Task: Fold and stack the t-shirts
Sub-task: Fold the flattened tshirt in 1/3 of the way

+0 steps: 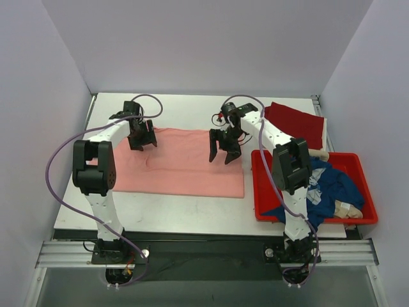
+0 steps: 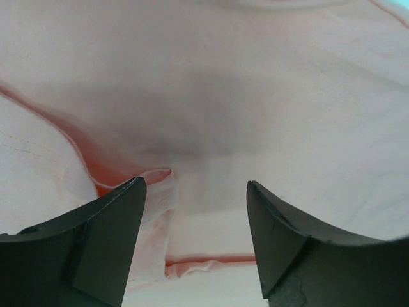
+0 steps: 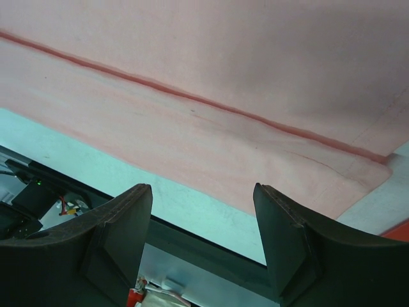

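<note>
Left gripper [image 1: 142, 141] is hanging wide open over the far left part of the soft salmon-pink cloth t-shirt [image 1: 182, 169], nothing in it. Right gripper [image 1: 223, 153], same deal: fingers spread, empty, above the shirt's right end. That pink one's spread flat on the white tabletop [image 1: 192, 208]. A dark red cloth t-shirt [image 1: 297, 121] lies in the far right corner, and a navy blue cloth t-shirt [image 1: 337, 182] is heaped in the rigid red plastic tub [image 1: 316, 219].

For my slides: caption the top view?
Left gripper and right gripper open above the flat pink shirt, beside a red tub.
</note>
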`<state>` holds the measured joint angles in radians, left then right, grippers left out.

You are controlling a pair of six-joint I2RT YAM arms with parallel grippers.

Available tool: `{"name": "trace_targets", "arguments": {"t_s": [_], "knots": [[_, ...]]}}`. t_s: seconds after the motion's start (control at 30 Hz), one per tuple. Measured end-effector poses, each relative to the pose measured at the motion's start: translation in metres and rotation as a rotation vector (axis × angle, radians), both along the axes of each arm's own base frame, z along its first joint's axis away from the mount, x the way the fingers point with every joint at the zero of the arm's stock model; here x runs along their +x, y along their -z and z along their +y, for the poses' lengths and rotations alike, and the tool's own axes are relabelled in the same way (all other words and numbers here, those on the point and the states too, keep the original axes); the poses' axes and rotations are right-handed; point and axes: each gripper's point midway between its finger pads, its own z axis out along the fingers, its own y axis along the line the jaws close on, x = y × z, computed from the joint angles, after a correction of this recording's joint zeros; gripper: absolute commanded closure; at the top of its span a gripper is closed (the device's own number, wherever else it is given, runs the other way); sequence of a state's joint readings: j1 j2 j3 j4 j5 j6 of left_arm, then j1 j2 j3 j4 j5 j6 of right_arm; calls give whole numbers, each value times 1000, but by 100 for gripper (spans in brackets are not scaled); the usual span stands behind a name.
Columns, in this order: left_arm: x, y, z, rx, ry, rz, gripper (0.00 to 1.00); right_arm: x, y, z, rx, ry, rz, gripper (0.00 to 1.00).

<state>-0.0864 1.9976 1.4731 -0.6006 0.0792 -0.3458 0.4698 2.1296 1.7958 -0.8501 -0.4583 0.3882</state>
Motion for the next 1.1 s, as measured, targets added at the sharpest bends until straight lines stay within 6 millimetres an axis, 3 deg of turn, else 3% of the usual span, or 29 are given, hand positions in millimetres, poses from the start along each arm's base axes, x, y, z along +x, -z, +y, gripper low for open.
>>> {"name": "trace_targets", "arguments": {"t_s": [0.13, 0.33, 0.43, 0.53, 0.6, 0.73, 0.97, 1.1], "knots": [[5, -6, -4, -28, -12, -22, 15, 10, -4, 3, 4, -2, -31, 34], [18, -27, -7, -81, -43, -132, 14, 23, 10, 3, -17, -9, -35, 34], [16, -20, -1, -108, -74, -155, 13, 24, 29, -2, -49, -11, -10, 34], [4, 5, 11, -143, -132, -148, 13, 26, 47, -8, -85, -5, 14, 35], [4, 4, 18, -183, -171, -182, 13, 26, 57, -12, -105, -3, 25, 35], [5, 5, 31, -227, -231, -234, 12, 28, 60, -15, -117, 6, 23, 35], [-2, 5, 30, -243, -237, -308, 12, 25, 62, -20, -126, 8, -2, 35], [-15, 5, 29, -246, -238, -331, 12, 17, 63, -24, -131, 7, -11, 36]]}}
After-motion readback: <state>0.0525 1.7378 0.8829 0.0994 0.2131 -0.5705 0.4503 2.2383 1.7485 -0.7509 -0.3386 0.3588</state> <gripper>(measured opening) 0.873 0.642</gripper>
